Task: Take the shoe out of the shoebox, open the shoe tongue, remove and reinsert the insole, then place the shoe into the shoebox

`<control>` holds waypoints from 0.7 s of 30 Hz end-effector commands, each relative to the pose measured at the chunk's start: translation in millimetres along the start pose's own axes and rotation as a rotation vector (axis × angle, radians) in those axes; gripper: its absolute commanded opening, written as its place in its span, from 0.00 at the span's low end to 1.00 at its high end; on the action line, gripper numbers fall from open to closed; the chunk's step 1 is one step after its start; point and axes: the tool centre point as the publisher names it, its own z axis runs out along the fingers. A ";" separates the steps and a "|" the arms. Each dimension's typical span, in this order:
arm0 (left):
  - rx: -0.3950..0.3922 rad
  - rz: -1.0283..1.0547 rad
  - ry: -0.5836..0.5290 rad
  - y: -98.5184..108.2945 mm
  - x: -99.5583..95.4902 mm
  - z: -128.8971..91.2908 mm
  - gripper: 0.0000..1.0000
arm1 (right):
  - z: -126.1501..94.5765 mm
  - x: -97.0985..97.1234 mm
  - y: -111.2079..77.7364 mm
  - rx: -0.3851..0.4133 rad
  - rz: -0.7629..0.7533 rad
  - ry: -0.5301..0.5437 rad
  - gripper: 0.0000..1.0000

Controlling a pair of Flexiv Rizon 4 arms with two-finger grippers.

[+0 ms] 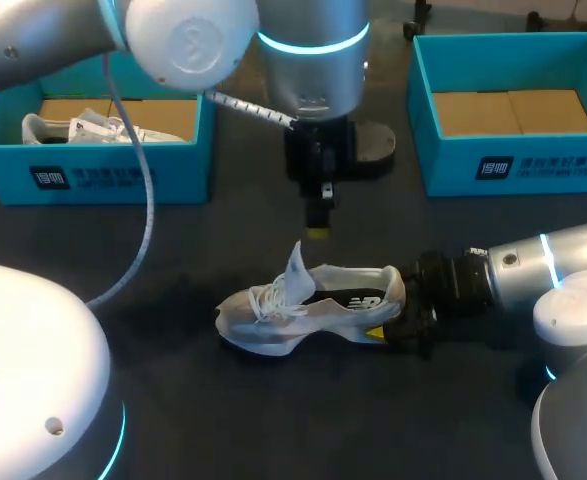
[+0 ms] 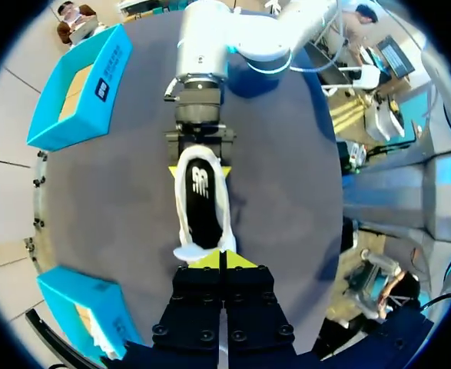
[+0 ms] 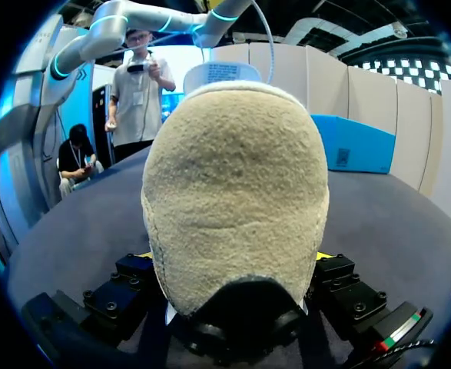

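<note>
Looking down from the head view, we find the shoe (image 1: 308, 305) resting on its sole in the middle of the bench (image 1: 273, 420), its tongue (image 1: 295, 265) standing up. Our right claw (image 1: 398, 322) is clamped on the heel. Our left claw (image 1: 318, 230) hangs just above the opening, clear of it. We judge that taking out the insole is the step in hand. The right claw should hold the heel firm while the left parts its fingers, comes straight down behind the tongue and pinches the insole's edge rather than the lining. We count two blue shoeboxes, the left box (image 1: 93, 180) at the bench's far left corner and the right box (image 1: 513, 165) at its far right corner. There are two shoes, the second shoe (image 1: 83, 128) lying in the left box.

From the left wrist view, the left claw (image 2: 221, 260) has its yellow tips pressed together on nothing. The shoe (image 2: 202, 196) is ahead of it, with the right claw (image 2: 200, 167) astride the heel, and both boxes show.

From the right wrist view, the heel (image 3: 233, 154) fills the right claw (image 3: 233, 256), and one box shows beyond.
</note>
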 end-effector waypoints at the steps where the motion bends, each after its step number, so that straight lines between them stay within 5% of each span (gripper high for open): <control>1: 0.085 0.008 0.000 -1.3 -9.2 18.4 0.00 | 4.0 -1.7 -1.9 0.003 0.000 -0.002 0.00; 12: 0.163 0.052 0.024 -15.7 -13.2 48.6 0.00 | 4.0 -1.7 -1.9 0.003 0.000 -0.002 0.00; 21: 0.133 0.119 0.037 -22.8 -4.3 86.7 0.00 | 4.0 -1.7 -1.9 0.003 0.000 -0.002 0.00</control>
